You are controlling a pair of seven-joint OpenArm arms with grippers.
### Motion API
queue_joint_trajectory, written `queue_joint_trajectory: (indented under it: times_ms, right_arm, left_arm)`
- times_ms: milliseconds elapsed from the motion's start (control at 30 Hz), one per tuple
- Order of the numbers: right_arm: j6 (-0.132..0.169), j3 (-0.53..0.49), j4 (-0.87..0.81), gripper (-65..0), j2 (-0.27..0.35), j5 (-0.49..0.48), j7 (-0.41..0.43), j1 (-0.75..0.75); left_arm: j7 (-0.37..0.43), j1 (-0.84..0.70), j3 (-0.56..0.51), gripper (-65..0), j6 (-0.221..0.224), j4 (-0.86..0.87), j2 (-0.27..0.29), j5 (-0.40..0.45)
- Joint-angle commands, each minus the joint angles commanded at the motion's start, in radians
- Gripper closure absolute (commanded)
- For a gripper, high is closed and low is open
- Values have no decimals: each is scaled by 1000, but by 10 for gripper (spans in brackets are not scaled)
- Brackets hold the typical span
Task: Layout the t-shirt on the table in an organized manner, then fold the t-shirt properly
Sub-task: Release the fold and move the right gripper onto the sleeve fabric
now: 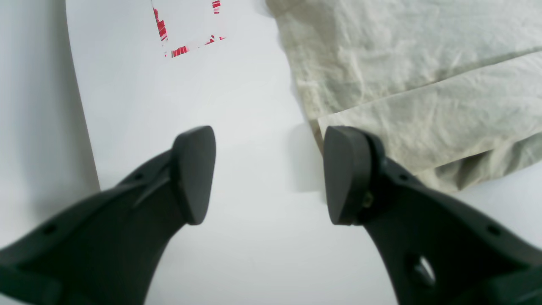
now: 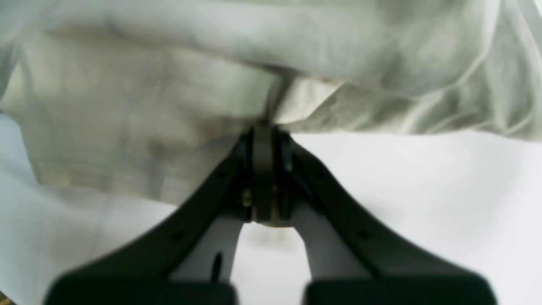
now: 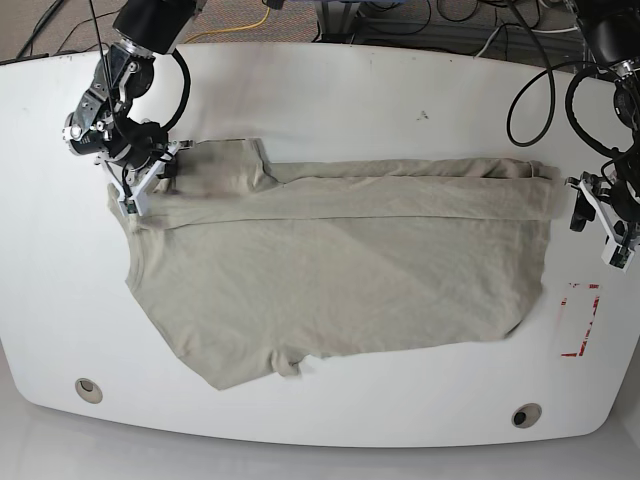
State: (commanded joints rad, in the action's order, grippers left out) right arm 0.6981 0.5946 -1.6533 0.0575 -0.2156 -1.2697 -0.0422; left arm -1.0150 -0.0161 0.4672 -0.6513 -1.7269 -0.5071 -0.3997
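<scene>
Right pincer (image 2: 264, 169) clamped on a fold of the t-shirt (image 3: 340, 270) at its sleeve end. Left pincer (image 1: 269, 173) spread apart, holding nothing, just beside the shirt's hem end, one fingertip (image 1: 345, 173) over the hem corner. Shirt lies across the white counter (image 3: 330, 90), top strip folded over. Red tape rectangle (image 3: 580, 320) just beyond the hem.

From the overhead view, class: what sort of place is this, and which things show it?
Probably a robotics lab bench: a white table with the t-shirt spread on it, loose cables behind, and a red tape rectangle.
</scene>
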Motion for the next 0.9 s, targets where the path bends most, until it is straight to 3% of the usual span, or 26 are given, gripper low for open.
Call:
queue_joint_trajectory:
  times_ms: [233,367,633,900]
  right_arm:
    - [0,0,-207,-6,-51,-2,-117,5]
    - [0,-8,-273,-6,-66,-12,-127,32]
    - [0,-71,-272,-6,-78,-149,-127,110]
    - [0,-109,-198,-8,-94,-164,-127,232]
  left_arm:
    - [0,0,-2,-378,2,2,0,0]
    - [0,-2,-2,-378,3,2,2,0]
    - [2,-21,-3,-378,5,2,2,0]
    - [2,-48,-3,-378,5,2,2,0]
